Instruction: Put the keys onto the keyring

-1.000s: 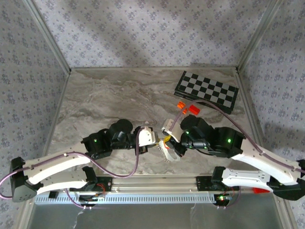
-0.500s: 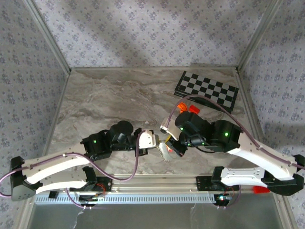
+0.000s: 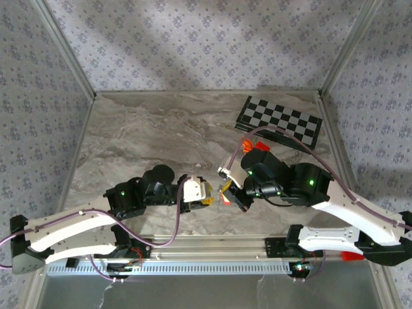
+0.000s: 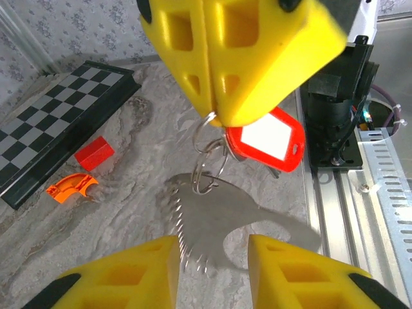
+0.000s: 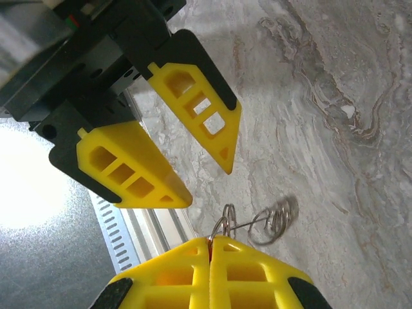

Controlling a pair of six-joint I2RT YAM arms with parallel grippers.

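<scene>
One keyring [image 4: 210,154] pinched in right jaws.

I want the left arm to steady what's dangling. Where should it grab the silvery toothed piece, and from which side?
Probably its plain lower body, clear of the teeth, coming from the left arm's side: the silvery toothed piece hangs from the ring in the shut right gripper, its lower end free, facing the open left gripper.
</scene>
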